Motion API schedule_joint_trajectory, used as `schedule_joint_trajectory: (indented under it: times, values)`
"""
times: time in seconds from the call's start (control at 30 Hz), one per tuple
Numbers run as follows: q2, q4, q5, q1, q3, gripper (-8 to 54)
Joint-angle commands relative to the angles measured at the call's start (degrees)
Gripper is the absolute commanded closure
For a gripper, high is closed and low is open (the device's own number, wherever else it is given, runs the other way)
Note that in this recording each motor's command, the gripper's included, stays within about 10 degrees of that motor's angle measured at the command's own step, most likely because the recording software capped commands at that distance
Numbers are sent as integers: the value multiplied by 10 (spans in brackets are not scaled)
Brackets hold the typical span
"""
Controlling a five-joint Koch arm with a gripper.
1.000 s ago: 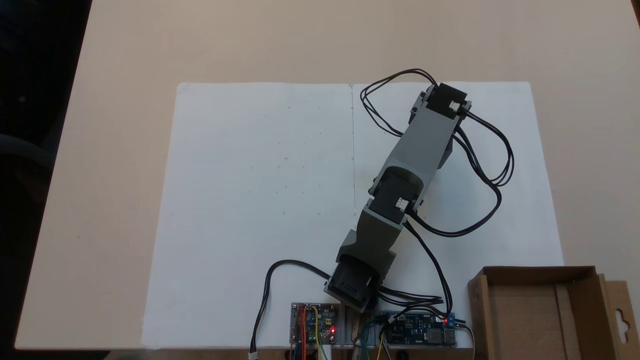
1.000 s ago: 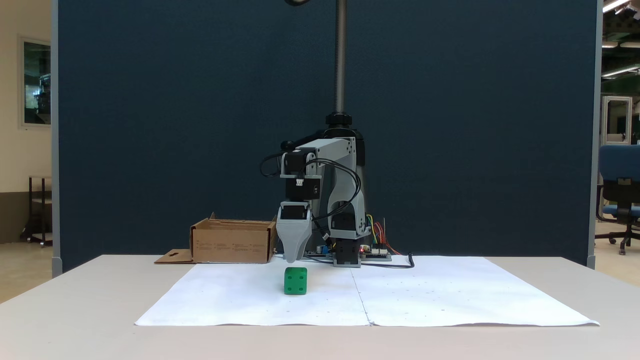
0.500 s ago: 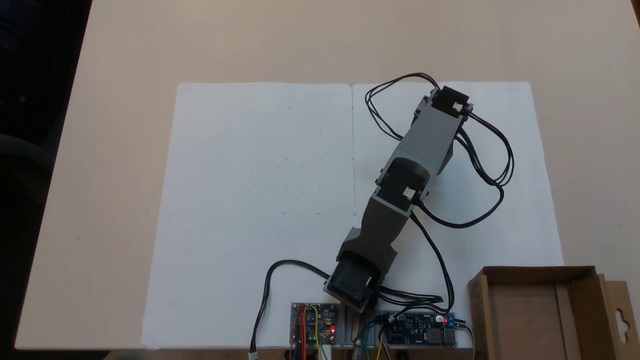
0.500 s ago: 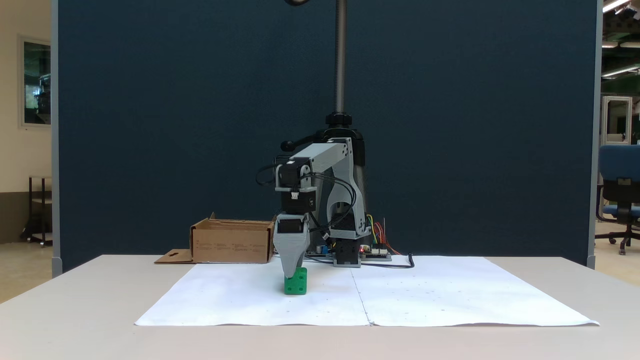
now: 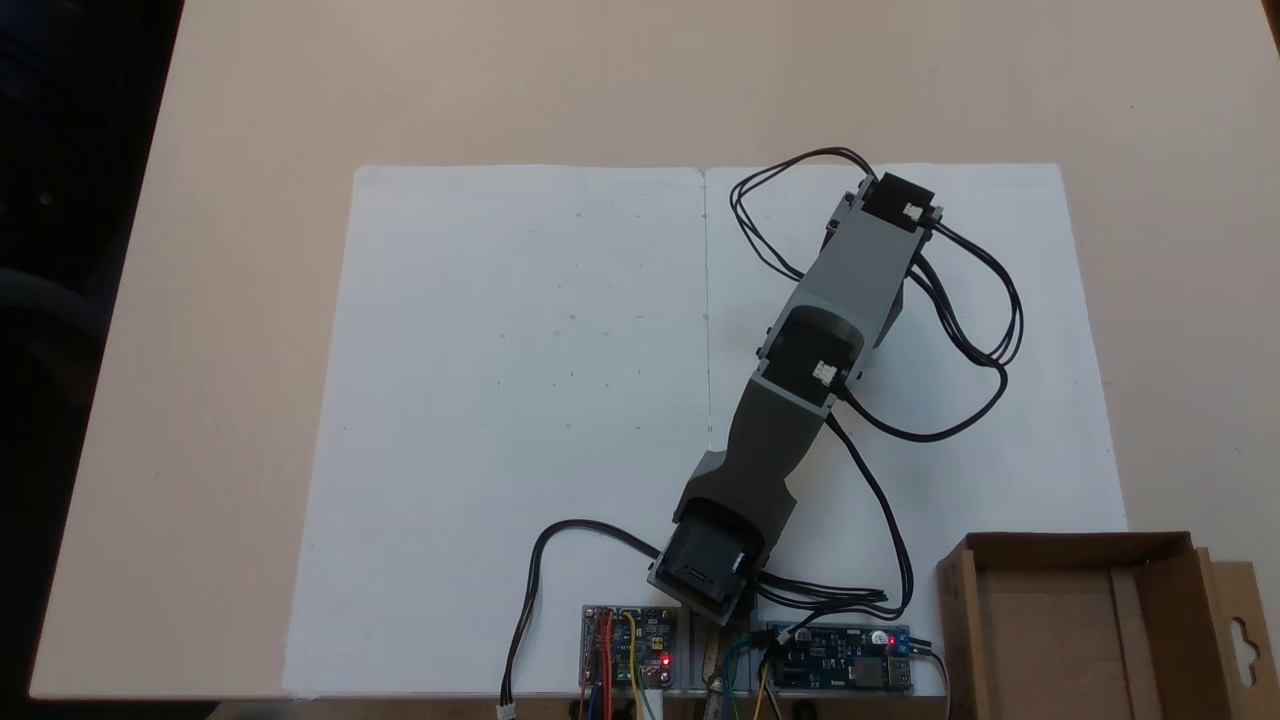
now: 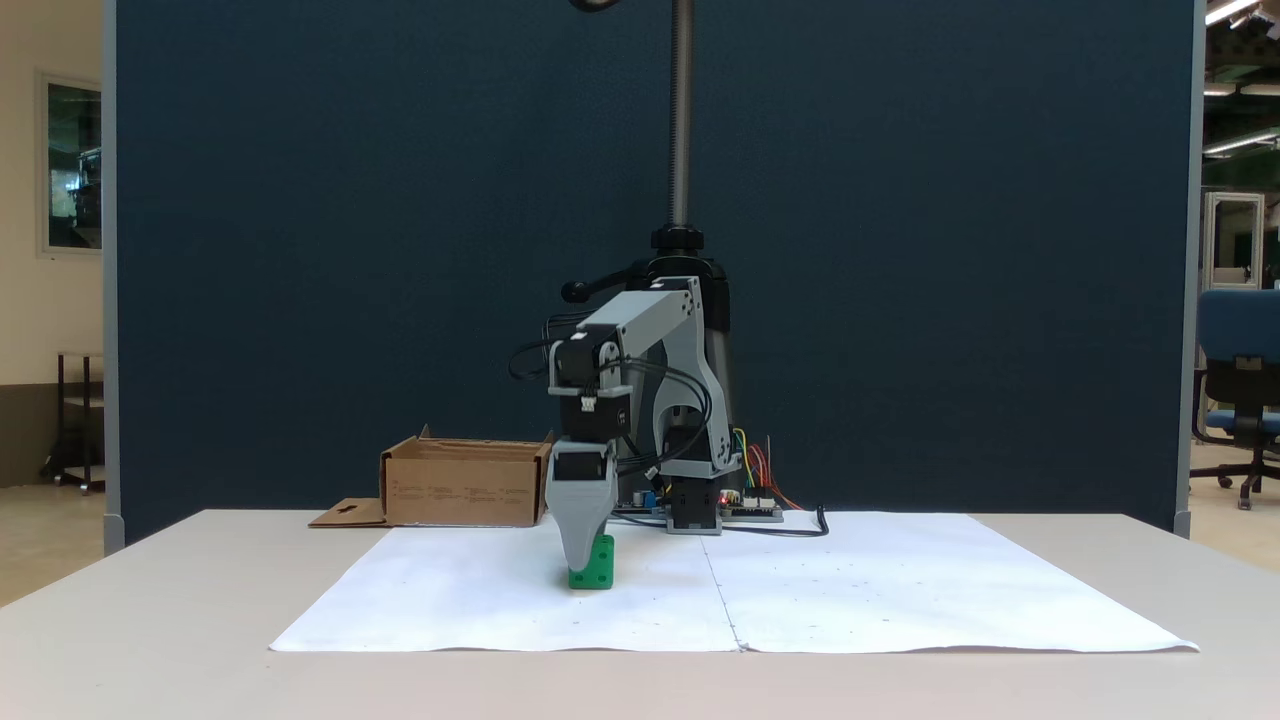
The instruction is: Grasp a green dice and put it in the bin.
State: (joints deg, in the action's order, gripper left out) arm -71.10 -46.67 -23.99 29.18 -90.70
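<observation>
The green dice (image 6: 602,566) sits on the white paper (image 6: 860,590), left of the paper's centre seam in a fixed view. My gripper (image 6: 583,562) points straight down onto it, and its grey front jaw covers the dice's left part, with the tip near the paper. One jaw tip shows, so the jaw gap is hidden. From above, the arm (image 5: 850,280) hides both the gripper and the dice. The bin (image 6: 465,488), a shallow brown cardboard box, stands behind and to the left; from above, the bin (image 5: 1150,550) is at the bottom right beside the arm's base.
Circuit boards (image 5: 630,645) with lit red LEDs and coloured wires sit by the arm's base. Black cables (image 5: 975,330) loop out to the right of the arm. The box's flap with a hang-hole (image 5: 1240,640) lies flat. A dark blue partition (image 6: 300,250) stands behind the table.
The gripper has come down from above the dice to the dice's level, and its front jaw now overlaps the dice. The dice has stayed in place.
</observation>
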Motion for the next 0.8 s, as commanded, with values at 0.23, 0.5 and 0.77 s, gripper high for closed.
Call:
schedule_joint_trajectory:
  times: [0.23, 0.5, 0.77]
  values:
    - [4, 22, -39, 8, 18, 39]
    - [10, 23, -62, 9, 18, 39]
    - [13, 29, -73, 11, 18, 39]
